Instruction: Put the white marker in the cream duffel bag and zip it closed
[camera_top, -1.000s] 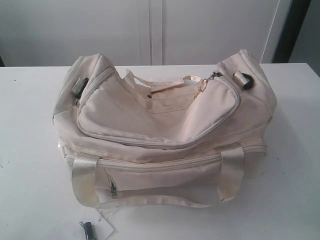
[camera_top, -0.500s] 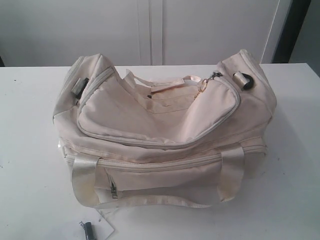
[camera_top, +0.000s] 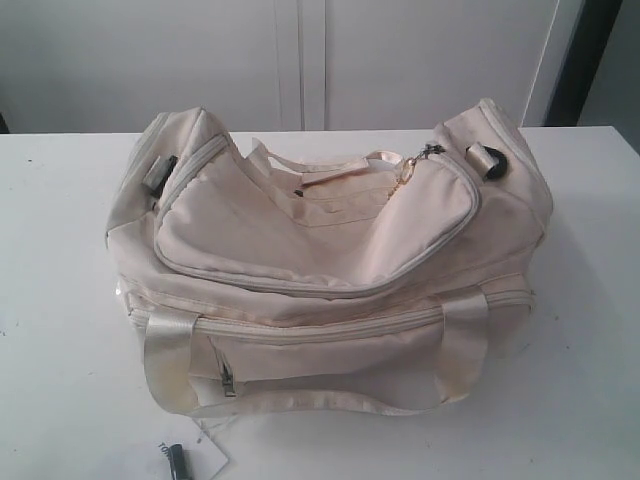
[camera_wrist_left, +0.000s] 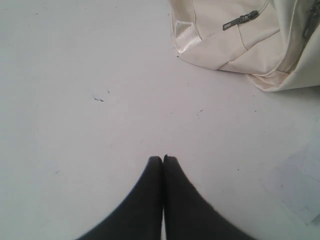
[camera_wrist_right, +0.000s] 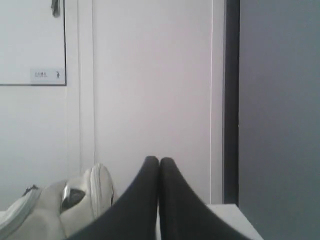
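Note:
The cream duffel bag (camera_top: 320, 270) lies in the middle of the white table, its curved zip flap on top and the zip puller (camera_top: 425, 153) at the flap's far right corner. At the picture's bottom edge the dark tip of the white marker (camera_top: 178, 462) shows, lying on a printed paper tag; the rest of it is cut off. Neither gripper appears in the exterior view. My left gripper (camera_wrist_left: 162, 158) is shut and empty over bare table, a corner of the bag (camera_wrist_left: 235, 35) ahead of it. My right gripper (camera_wrist_right: 159, 160) is shut and empty, beside the bag's end (camera_wrist_right: 50, 210).
The white paper tag (camera_top: 208, 455) lies on the table in front of the bag, and a pale sheet (camera_wrist_left: 300, 185) shows near the left gripper. A black plastic ring (camera_top: 493, 163) sits on the bag's right end. White cabinet doors (camera_top: 300, 60) stand behind the table.

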